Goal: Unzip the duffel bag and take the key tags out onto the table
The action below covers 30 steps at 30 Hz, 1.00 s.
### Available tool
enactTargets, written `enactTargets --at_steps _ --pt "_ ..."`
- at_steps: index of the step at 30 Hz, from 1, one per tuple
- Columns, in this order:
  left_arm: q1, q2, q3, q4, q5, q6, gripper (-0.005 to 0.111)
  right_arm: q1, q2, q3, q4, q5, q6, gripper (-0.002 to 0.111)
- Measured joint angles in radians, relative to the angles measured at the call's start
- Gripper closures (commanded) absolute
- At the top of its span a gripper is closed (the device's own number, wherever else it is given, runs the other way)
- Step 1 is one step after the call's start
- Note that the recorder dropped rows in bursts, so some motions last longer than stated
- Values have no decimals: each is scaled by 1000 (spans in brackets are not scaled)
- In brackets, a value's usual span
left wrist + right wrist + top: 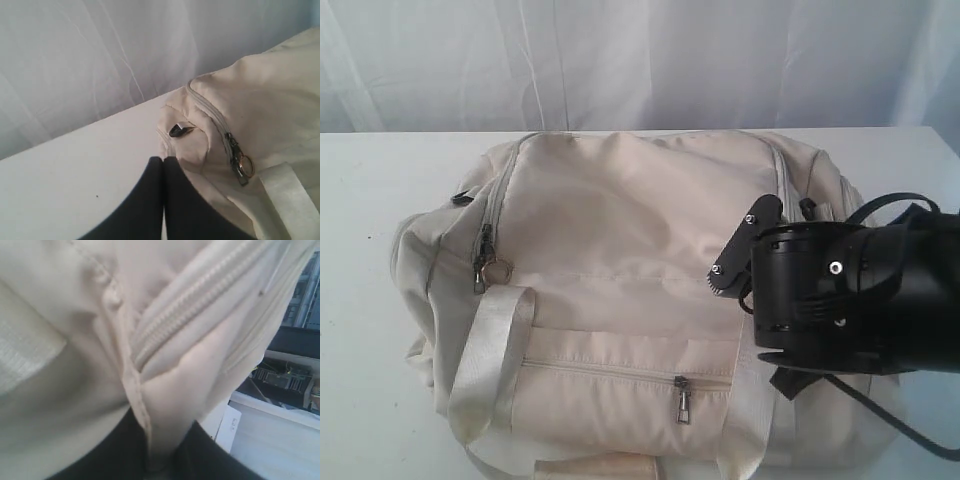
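Note:
The cream duffel bag [620,250] lies on the white table [380,180] with its zippers closed. A metal zipper pull with a ring [485,265] [240,165] rests on its left end, beside a satin strap [485,360]. My right arm's wrist [850,300] leans over the bag's right end. In the right wrist view my right gripper [160,460] is shut on a fold of bag fabric beside a closed zipper [200,305]. My left gripper [163,160] is shut and empty, held high away from the bag and pointing toward its left end. The key tags are hidden.
A white curtain [640,60] hangs behind the table. The front pocket has its own closed zipper with a small pull [682,400]. A white card [227,427] lies on the table past the bag's right end. Bare tabletop [75,165] stretches left of the bag.

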<state>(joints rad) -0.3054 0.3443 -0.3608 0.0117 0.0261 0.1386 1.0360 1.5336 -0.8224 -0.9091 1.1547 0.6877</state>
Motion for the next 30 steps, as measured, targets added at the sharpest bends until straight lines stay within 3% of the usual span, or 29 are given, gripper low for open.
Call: enactTargets --at_steps 5,11,16,21,24,30 --pt "0 49 -116 0 192 -38 107 -4 -68 0 44 -2 5 76" --pt "0 266 -341 -12 488 -94 107 -8 -171 5 134 29 -3 42" --pt "0 534 -498 -148 778 -17 107 -8 -243 6 185 33 -7 41" --pt "-2 722 -530 -215 806 52 106 34 -312 6 218 31 -18 41" --pt "-2 786 -532 -190 744 32 95 59 -343 -10 252 6 -42 41" --pt "-2 830 -532 -176 634 25 48 74 -356 -42 289 -104 -49 41"
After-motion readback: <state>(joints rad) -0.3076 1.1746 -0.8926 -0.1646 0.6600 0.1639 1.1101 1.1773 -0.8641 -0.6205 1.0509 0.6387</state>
